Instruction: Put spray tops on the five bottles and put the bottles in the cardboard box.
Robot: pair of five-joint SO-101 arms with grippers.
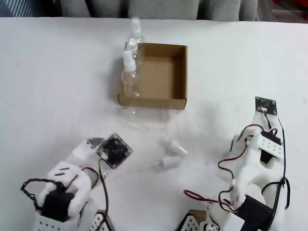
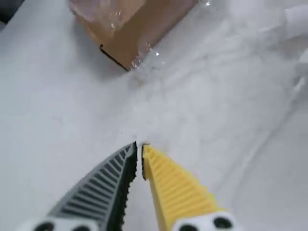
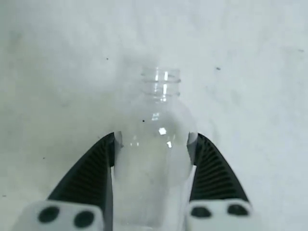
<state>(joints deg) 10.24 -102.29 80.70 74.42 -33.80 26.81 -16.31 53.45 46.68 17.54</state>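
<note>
In the right claw (image 3: 154, 137), a gripped capless bottle (image 3: 160, 113), base cut off, left claw (image 2: 139, 146) closed.

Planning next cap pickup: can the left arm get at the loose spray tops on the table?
Probably yes. The spray tops lie on bare table near the left arm, nothing between. Its jaws are shut and empty, so must open first.

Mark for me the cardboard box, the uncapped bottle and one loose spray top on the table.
cardboard box (image 1: 151, 102), high view, on its near outer wall.
uncapped bottle (image 3: 154, 144), right wrist view, on its clear body below the neck.
loose spray top (image 1: 174, 147), high view, on its white head.
</note>
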